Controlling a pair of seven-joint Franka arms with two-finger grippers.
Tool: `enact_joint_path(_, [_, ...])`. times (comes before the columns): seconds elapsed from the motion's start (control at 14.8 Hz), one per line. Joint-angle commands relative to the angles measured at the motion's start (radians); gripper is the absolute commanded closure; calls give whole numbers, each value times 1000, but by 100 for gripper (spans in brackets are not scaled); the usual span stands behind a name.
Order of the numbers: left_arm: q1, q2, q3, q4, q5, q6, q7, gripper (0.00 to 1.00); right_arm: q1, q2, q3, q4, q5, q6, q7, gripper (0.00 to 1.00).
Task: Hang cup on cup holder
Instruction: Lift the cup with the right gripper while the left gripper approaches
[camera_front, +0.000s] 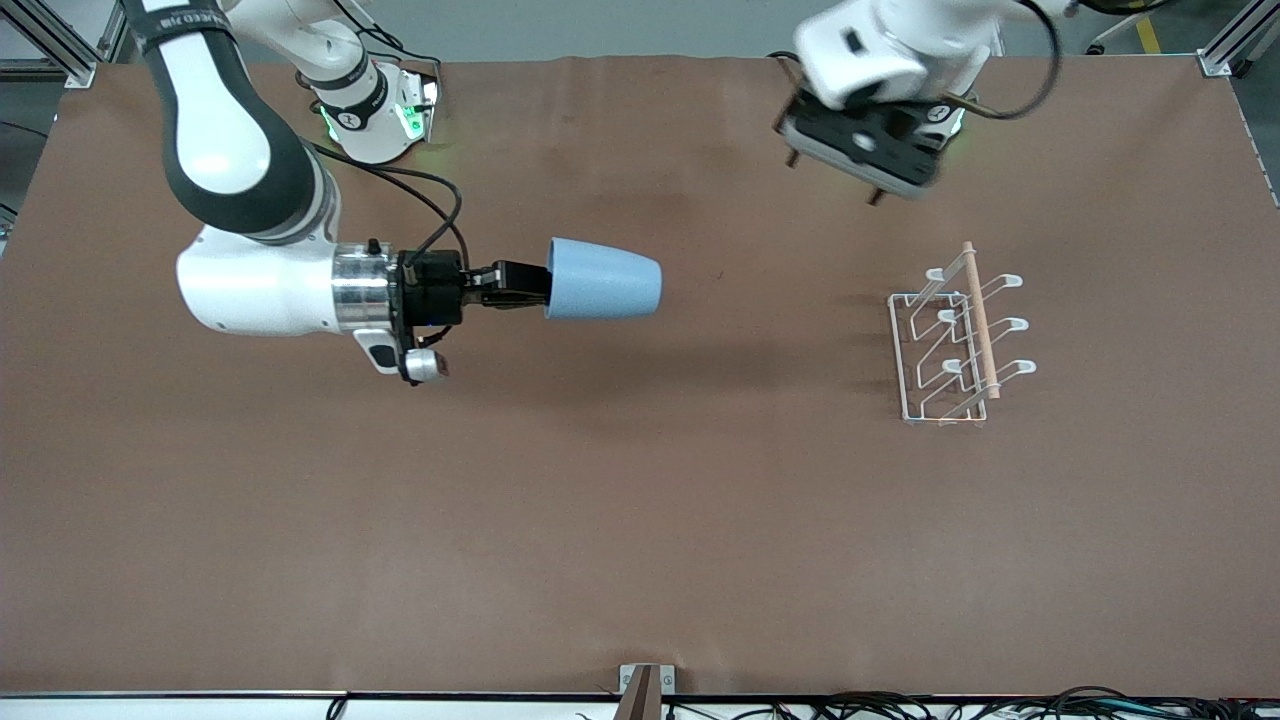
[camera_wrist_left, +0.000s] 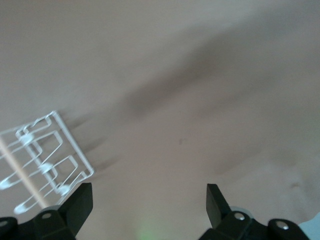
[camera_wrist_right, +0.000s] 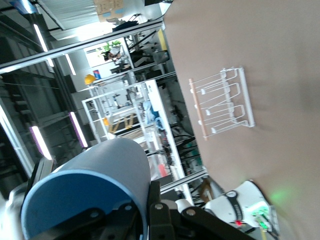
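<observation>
The light-blue cup (camera_front: 603, 280) hangs on its side above the middle of the table. My right gripper (camera_front: 532, 285) is shut on its rim, one finger inside and one outside. In the right wrist view the cup (camera_wrist_right: 90, 180) fills the corner around the right gripper (camera_wrist_right: 146, 212). The white wire cup holder (camera_front: 955, 335) with its wooden rod stands toward the left arm's end of the table, a good way from the cup. My left gripper (camera_front: 833, 178) is open and holds nothing, up over the table near its base. In the left wrist view the cup holder (camera_wrist_left: 42, 160) lies beside the left gripper (camera_wrist_left: 148, 192).
Brown cloth (camera_front: 640, 520) covers the whole table. A small bracket (camera_front: 645, 685) and cables sit at the table edge nearest the front camera. The right arm's base (camera_front: 375, 110) stands at the edge farthest from it. The left arm's base (camera_wrist_right: 240, 210) shows in the right wrist view.
</observation>
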Motion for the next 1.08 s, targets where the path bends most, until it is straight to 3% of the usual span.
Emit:
enact_joint_path(0.0, [-42, 11, -25, 47, -4, 59, 16, 0, 23, 26, -8, 21, 50, -9, -6, 98])
enact_joint_path(0.14, [-83, 23, -26, 67, -1, 80, 33, 0, 24, 24, -8, 21, 48, -16, -8, 98])
enact_joint_path(0.34, [-144, 60, -28, 105, 72, 146, 32, 0, 14, 32, -9, 22, 32, -148, -15, 98])
enact_joint_path(0.75, [-160, 135, -22, 165, 136, 289, 174, 0, -6, 56, -17, 94, -198, -315, 29, 99])
enact_joint_path(1.02, [-163, 193, -25, 165, 134, 361, 222, 0, -19, 122, -17, 211, -251, -375, 129, 99])
